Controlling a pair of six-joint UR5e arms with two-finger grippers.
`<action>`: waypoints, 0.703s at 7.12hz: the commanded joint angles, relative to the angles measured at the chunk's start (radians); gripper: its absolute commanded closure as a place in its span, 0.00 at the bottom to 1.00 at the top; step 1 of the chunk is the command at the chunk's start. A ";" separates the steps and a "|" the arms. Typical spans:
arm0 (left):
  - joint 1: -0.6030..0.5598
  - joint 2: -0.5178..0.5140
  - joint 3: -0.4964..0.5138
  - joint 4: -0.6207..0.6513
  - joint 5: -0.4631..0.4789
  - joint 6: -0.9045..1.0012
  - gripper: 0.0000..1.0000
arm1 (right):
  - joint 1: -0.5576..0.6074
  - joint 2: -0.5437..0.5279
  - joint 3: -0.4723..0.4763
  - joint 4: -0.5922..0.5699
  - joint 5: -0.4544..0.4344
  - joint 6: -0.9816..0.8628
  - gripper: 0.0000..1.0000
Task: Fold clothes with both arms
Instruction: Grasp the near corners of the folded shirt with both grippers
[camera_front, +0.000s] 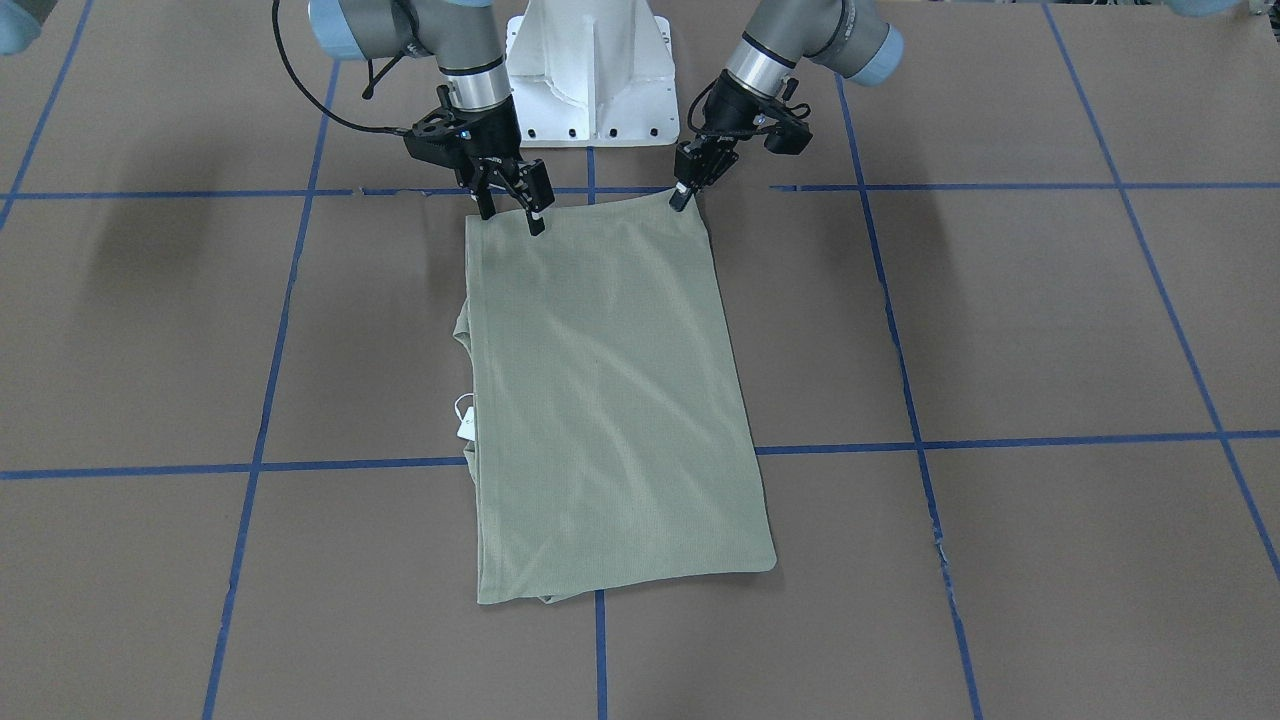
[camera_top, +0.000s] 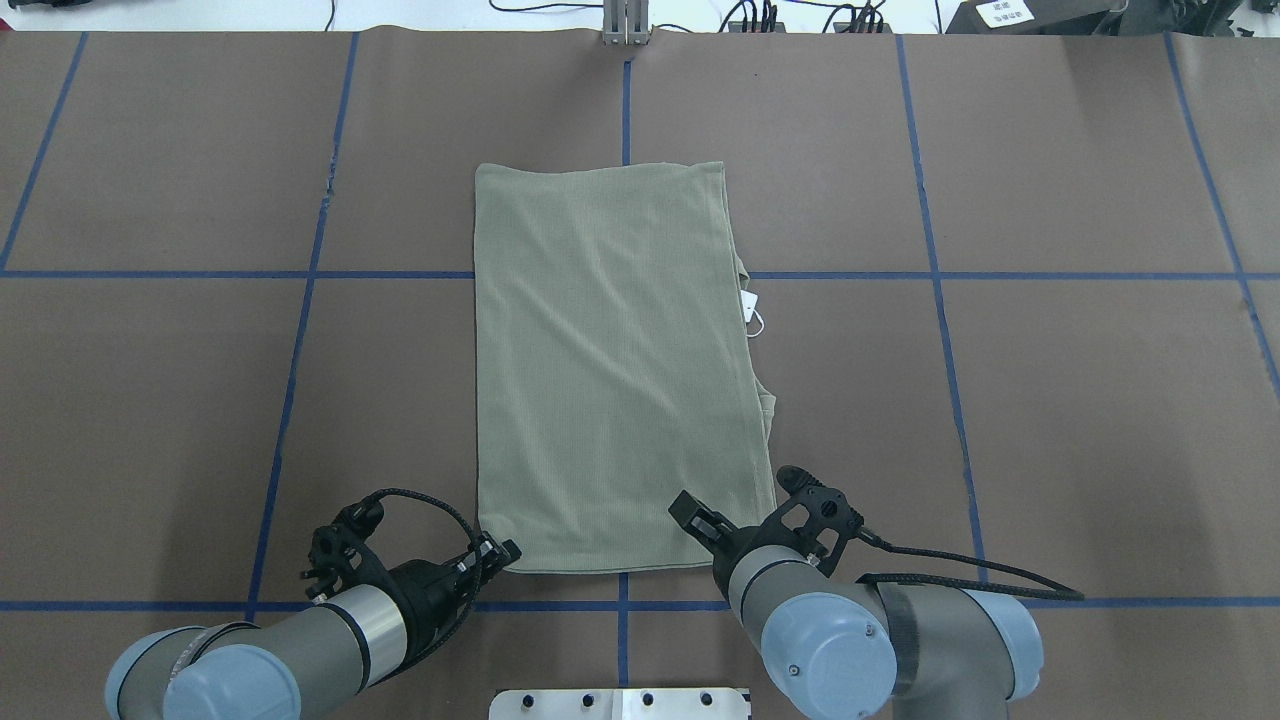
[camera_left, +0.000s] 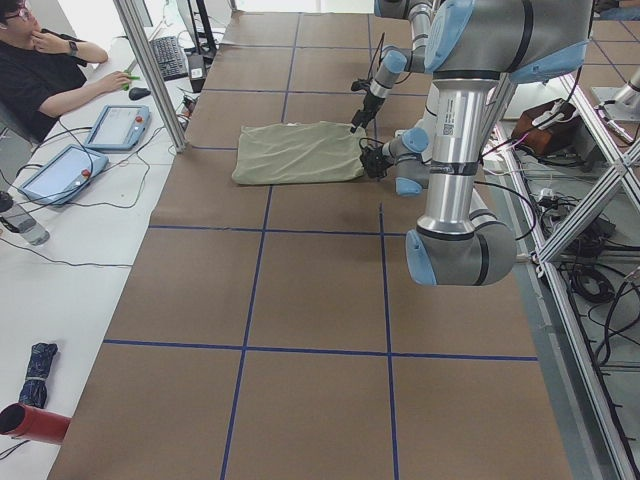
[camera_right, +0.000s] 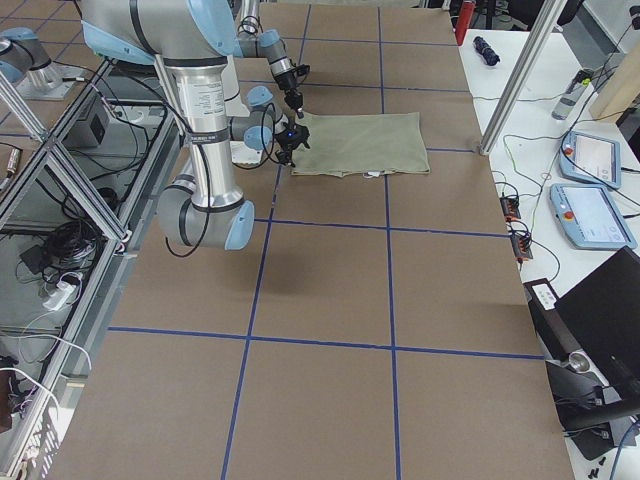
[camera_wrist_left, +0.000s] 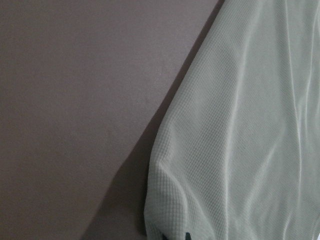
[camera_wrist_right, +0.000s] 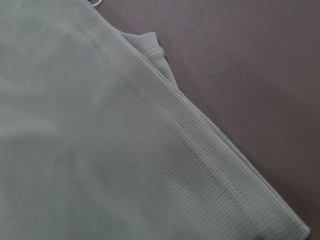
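Folded shirt (camera_front: 610, 400) — left pincer (camera_front: 681, 198) nips its corner, right pincer (camera_front: 513, 219) agape

The shirt (camera_front: 610, 400) lies mid-table (camera_front: 1050, 330), its hang tag (camera_front: 465, 425) past its right edge, left gripper (camera_front: 681, 195) at its near left corner, right gripper (camera_front: 512, 215) at its near right.

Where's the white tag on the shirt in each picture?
Front-facing: hang tag at green shirt's left edge.
Overhead: tag at right edge.
Exterior left: hidden.
Exterior right: too small to tell.
Left wrist: absent.
Right wrist: perhaps its string.
Landmark: blue tape line beside it.
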 joint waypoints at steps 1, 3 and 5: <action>-0.001 0.001 -0.001 0.000 0.001 -0.001 1.00 | -0.002 0.005 -0.005 -0.002 -0.002 0.002 0.02; 0.001 0.003 -0.001 -0.001 0.001 0.001 1.00 | -0.002 0.005 -0.013 0.001 -0.036 0.034 0.31; 0.001 0.003 -0.001 -0.001 0.001 0.001 1.00 | -0.002 0.012 -0.011 0.010 -0.036 0.064 1.00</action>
